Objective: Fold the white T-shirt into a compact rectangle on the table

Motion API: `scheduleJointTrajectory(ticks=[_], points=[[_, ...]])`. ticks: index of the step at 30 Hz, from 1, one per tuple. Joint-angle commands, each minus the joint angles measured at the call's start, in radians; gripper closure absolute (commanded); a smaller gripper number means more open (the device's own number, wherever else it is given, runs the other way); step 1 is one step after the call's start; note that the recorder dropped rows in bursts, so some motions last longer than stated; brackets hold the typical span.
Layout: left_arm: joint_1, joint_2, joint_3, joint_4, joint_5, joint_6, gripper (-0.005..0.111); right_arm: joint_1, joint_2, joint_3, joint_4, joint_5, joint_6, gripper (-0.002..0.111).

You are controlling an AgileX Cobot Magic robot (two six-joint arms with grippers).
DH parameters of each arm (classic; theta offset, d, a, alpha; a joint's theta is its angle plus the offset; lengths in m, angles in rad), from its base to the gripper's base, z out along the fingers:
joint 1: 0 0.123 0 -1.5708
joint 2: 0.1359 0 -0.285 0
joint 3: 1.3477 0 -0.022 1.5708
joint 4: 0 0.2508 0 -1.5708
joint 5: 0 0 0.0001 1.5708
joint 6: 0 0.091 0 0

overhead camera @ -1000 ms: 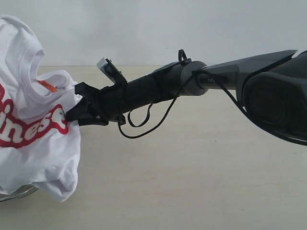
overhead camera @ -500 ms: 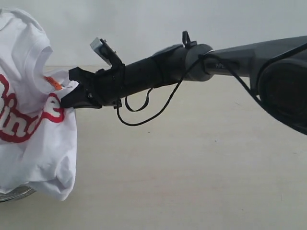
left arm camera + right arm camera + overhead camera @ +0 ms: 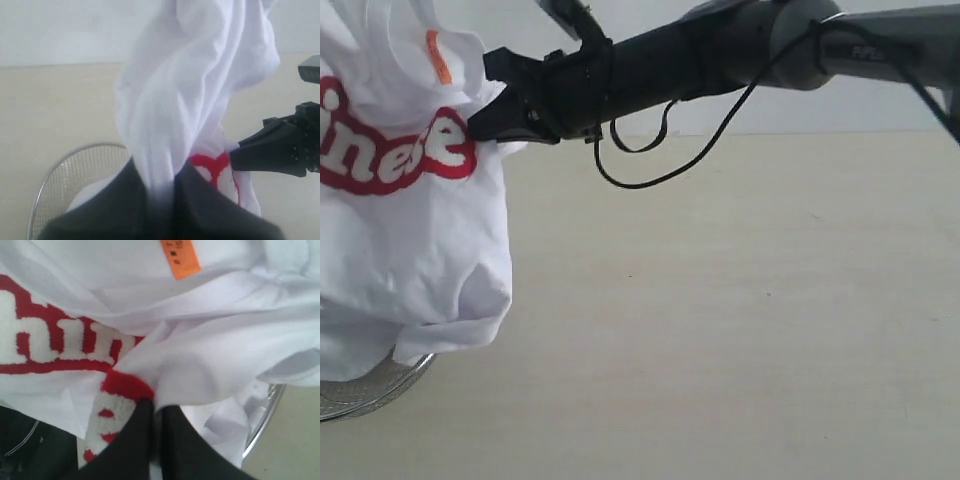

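Exterior view: the white T-shirt (image 3: 410, 230) hangs in the air at the left of the scene, with its red lettering (image 3: 390, 150) facing the camera and the orange neck tag (image 3: 438, 55) above it. My right gripper (image 3: 480, 127) reaches in from the right, across the middle, and meets the shirt's right edge beside the lettering; the jaws look pinched together on cloth. A black cable (image 3: 660, 160) loops under my right arm (image 3: 720, 50). The shirt's lowest folds drape over a round wire-mesh basket (image 3: 365, 392) at the near left of the table (image 3: 750, 320). Left wrist view: my left gripper (image 3: 157, 175) has its jaws drawn in tight on a bunched rope of white fabric that rises away from them. The basket shows beneath the shirt with some cloth in it. The right gripper touches the shirt by a red letter. Right wrist view: the right jaws are nearly closed and clamp a fold of shirt at the end of the lettering. The tag lies farther along the cloth, and the basket rim shows past the fabric.
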Motion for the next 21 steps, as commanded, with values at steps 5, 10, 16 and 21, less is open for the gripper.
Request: scheduleJointTrajectory(ticks=[5, 10, 16, 21], points=[[0.000, -0.013, -0.112, -0.113, 0.050, 0.011, 0.102, -0.046, -0.139, -0.003, -0.154, 0.032, 0.072, 0.109], [0.000, -0.013, -0.206, -0.152, 0.121, 0.016, 0.102, -0.095, -0.175, -0.003, -0.258, 0.172, 0.109, 0.109], [0.000, -0.013, -0.293, -0.152, 0.202, 0.016, 0.102, -0.096, -0.173, -0.003, -0.399, 0.272, 0.191, 0.050], [0.000, -0.013, -0.349, -0.145, 0.257, 0.016, 0.102, -0.147, -0.173, -0.003, -0.549, 0.283, 0.299, 0.053]])
